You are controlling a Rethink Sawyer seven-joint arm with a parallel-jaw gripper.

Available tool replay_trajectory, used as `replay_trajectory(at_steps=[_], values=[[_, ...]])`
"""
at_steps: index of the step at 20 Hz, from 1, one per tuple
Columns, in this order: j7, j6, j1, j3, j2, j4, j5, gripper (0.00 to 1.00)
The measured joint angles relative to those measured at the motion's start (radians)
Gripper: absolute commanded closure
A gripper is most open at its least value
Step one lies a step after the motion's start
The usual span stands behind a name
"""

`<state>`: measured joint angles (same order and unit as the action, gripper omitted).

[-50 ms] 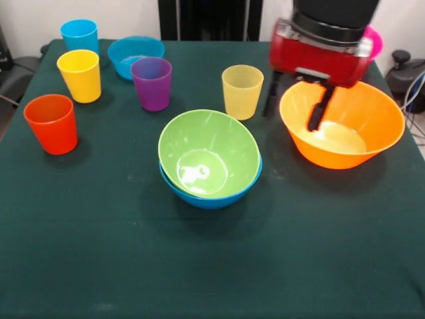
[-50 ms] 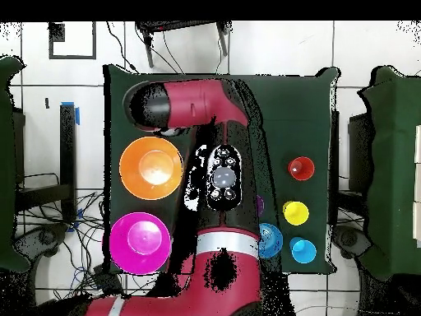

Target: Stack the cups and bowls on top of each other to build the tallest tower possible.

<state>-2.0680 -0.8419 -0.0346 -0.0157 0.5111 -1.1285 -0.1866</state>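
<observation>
My gripper (image 1: 291,119) is open and hovers above the left part of the large orange-yellow bowl (image 1: 345,136). A green bowl (image 1: 207,151) lies tilted inside a medium blue bowl (image 1: 214,199) at the table's middle. Standing apart are the blue cup (image 1: 80,34), yellow cup (image 1: 80,74), orange cup (image 1: 51,123), purple cup (image 1: 152,82) and pale yellow-green cup (image 1: 242,90). A small blue bowl (image 1: 135,56) sits behind the purple cup. The pink bowl (image 2: 140,241) lies beside the orange-yellow bowl (image 2: 150,167). In the overhead view the arm hides the fingers.
The red arm (image 2: 215,177) stretches across the middle of the dark green table (image 1: 212,266) and covers the nested bowls from above. Cables lie on the floor around the table.
</observation>
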Motion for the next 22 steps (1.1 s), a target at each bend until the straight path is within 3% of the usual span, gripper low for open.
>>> replay_trajectory(at_steps=[7, 22], values=[[0.000, 0.015, 0.035, -0.002, 0.000, 0.000, 0.000, 0.00], [0.000, 0.135, 0.017, -0.003, -0.019, -0.003, -0.003, 0.00]])
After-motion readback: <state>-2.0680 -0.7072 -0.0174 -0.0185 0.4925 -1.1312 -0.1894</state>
